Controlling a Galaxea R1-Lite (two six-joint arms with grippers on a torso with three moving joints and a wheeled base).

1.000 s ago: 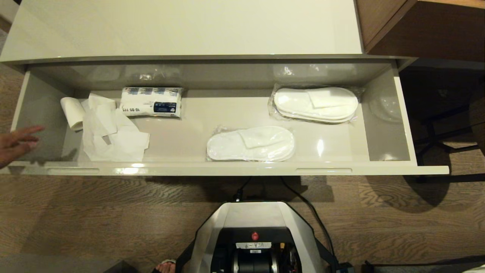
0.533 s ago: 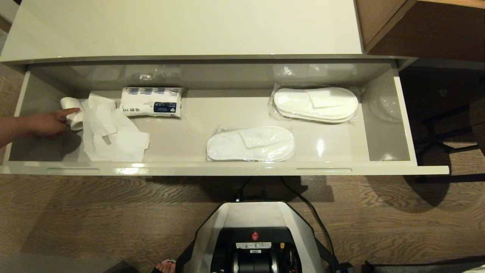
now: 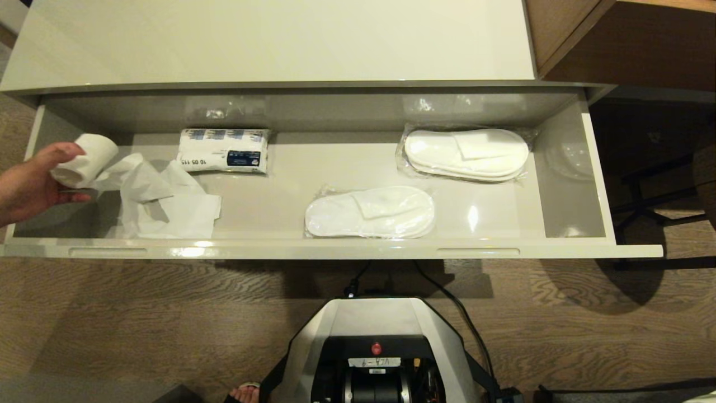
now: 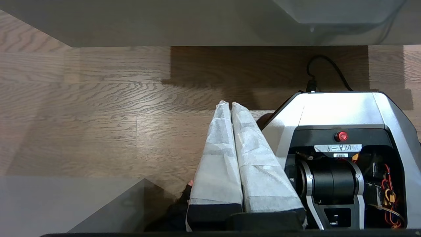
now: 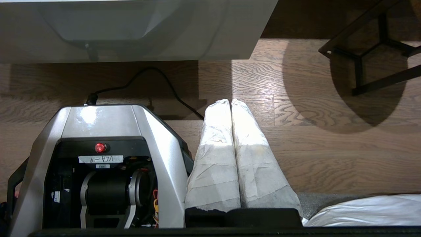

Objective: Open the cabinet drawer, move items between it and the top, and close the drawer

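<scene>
At the drawer's far left end, the paper roll [image 3: 85, 159] is up in a person's hand [image 3: 28, 187], its loose tail [image 3: 168, 204] trailing down onto the floor of the open cabinet drawer [image 3: 335, 249]. The roll's axis slants toward the back right. Both slipper pairs [image 3: 370, 212] lie flat with their long axes left to right in the drawer, the second pair [image 3: 465, 154] further right and back. Both arms hang parked by the base: left gripper [image 4: 230, 107] and right gripper [image 5: 230, 103] have fingers pressed together, empty, well below the drawer. By my reading, the right arm sits nearer the slippers, the left nearer the roll.
</scene>
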